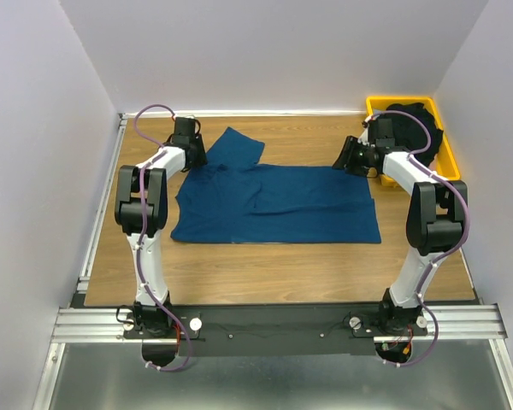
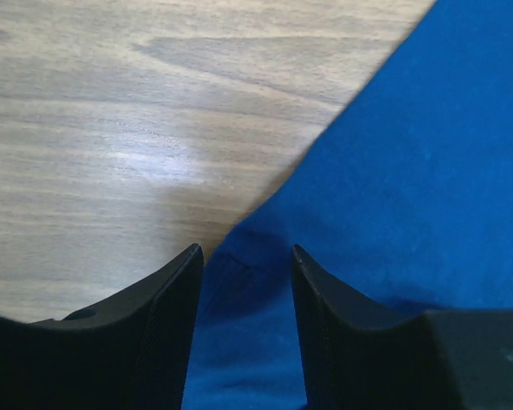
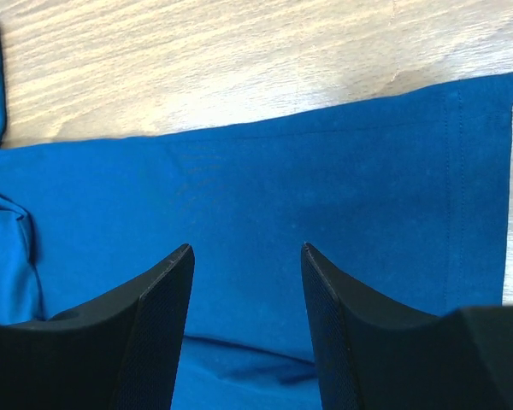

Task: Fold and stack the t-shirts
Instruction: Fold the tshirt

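I have the dark blue cloth t-shirt (image 1: 282, 205) lying flat across the middle of the wooden counter (image 1: 265, 273), its hem toward the right edge and one sleeve pointing at the far edge. A black shirt (image 1: 415, 120) sits bunched in the yellow plastic tray (image 1: 451, 162) at the far right corner.

The left gripper (image 2: 244, 252) hangs with its jaws spread, straddling the cloth's border near the far left corner. The right gripper (image 3: 244, 249) is also spread, over the shirt's far edge a little in from the hem.

My worry is the pinch. The left fingers sit half over bare wood and could close on a sliver of fabric that slips free. The right could catch only the top layer, skewing the fold.
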`<state>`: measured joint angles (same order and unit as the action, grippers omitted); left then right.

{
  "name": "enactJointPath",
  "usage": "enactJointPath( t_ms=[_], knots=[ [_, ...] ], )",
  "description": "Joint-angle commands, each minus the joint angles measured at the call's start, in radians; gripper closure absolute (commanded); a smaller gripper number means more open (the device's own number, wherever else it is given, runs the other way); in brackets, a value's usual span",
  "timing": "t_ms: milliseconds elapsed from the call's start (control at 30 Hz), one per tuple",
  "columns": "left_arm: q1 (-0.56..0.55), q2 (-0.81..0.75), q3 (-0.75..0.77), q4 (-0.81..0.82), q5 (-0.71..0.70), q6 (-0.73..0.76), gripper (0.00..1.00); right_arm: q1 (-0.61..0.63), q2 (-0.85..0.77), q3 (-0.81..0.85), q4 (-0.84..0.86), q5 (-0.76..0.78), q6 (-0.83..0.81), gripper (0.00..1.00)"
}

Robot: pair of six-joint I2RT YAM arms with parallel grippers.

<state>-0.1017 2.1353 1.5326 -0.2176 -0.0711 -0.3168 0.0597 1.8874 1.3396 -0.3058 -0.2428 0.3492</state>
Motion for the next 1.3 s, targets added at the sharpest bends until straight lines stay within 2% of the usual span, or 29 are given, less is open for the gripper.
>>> enactJointPath(
  t_ms=[0,100,333,633,767,833,867,1000,1267],
  knots=[
    [0.002,0.043,0.051,-0.062,-0.015,0.012,0.49,0.009,-0.007,-0.016,-0.015,0.028,-0.007,0.4],
    [0.002,0.049,0.05,-0.066,-0.027,0.007,0.51,0.012,-0.013,-0.02,-0.015,0.057,-0.007,0.4],
    [0.0,0.081,0.093,-0.132,-0.055,0.039,0.63,0.017,-0.017,-0.01,-0.01,0.131,0.016,0.4],
    [-0.021,0.084,0.095,-0.17,-0.041,0.059,0.64,0.029,0.047,0.115,0.0,0.227,-0.036,0.4],
    [-0.023,0.098,0.116,-0.195,-0.047,0.056,0.82,0.029,0.102,0.165,0.004,0.303,-0.084,0.4],
    [-0.023,0.1,0.118,-0.198,-0.042,0.056,0.97,0.029,0.122,0.193,0.004,0.318,-0.116,0.4],
    [-0.021,0.1,0.118,-0.198,-0.038,0.056,1.0,0.029,0.133,0.199,0.005,0.324,-0.131,0.39],
    [-0.021,0.103,0.124,-0.201,-0.019,0.048,1.0,0.031,0.208,0.25,0.004,0.339,-0.208,0.4],
    [0.017,0.06,0.094,-0.184,-0.076,0.021,1.0,0.012,0.265,0.282,0.004,0.384,-0.282,0.43]
  ],
)
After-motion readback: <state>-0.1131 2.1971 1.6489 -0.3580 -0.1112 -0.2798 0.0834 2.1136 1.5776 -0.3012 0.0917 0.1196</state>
